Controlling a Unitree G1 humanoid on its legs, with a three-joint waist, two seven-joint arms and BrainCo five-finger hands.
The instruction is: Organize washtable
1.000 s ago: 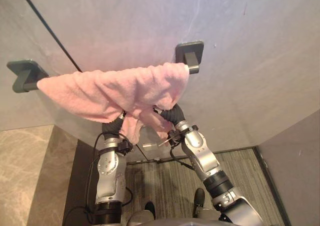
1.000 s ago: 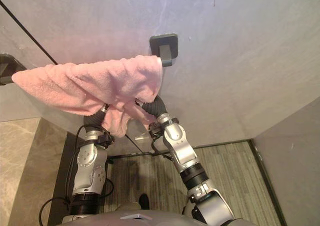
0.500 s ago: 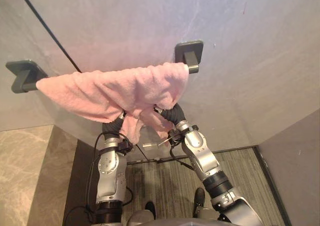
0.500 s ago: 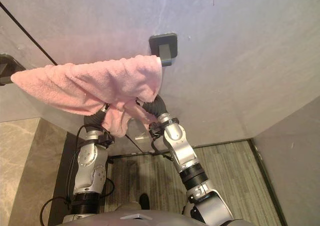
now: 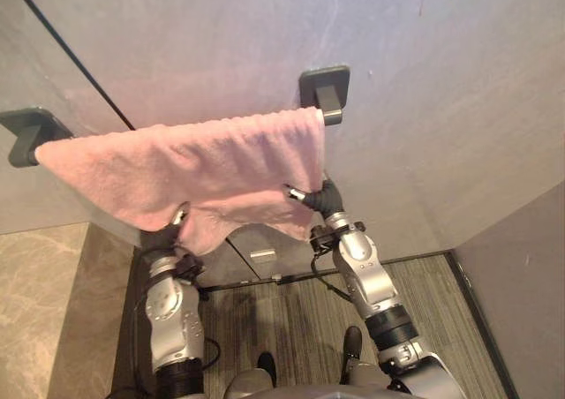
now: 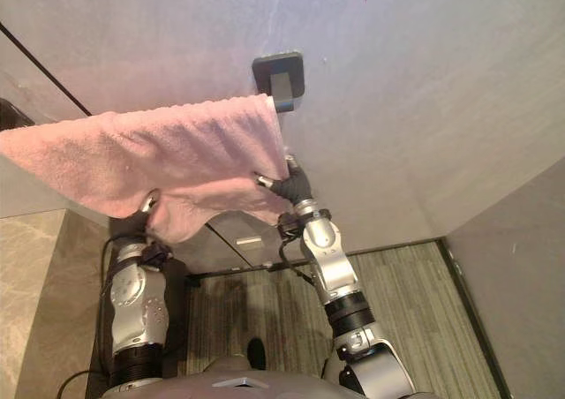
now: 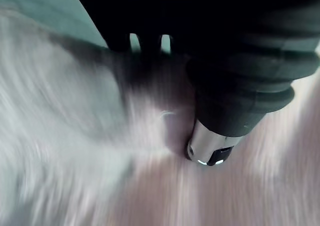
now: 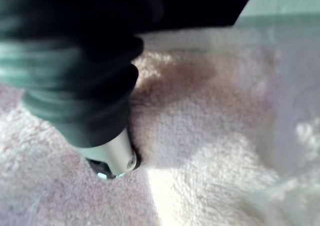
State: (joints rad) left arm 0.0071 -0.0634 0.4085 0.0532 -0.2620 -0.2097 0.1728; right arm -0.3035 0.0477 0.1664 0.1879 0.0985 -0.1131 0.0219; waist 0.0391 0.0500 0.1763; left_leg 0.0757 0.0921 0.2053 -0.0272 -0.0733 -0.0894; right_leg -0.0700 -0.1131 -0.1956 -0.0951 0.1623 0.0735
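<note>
Grey wall point(image 5: 424, 108); pink towel point(image 5: 203, 165) hangs spread between dark brackets point(image 5: 323, 86), lower hem uneven, bunched toward left; hanging looks mostly done, smoothing left; left robot hand point(image 5: 179, 215), right robot hand point(image 5: 305, 194) at hem, fingers behind cloth; grip cannot tell.

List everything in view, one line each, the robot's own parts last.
towel: one, pink, draped between the two brackets, spread flat against the wall
wall brackets: two, dark grey, one at each end of the towel
wall: one, grey, behind the towel
floor: one, striped grey-brown, below the arms
marbled surface: one, beige, at the robot's lower left
left hand: one, at the towel's lower edge, on its left part
right hand: one, against the towel's lower right part
</note>
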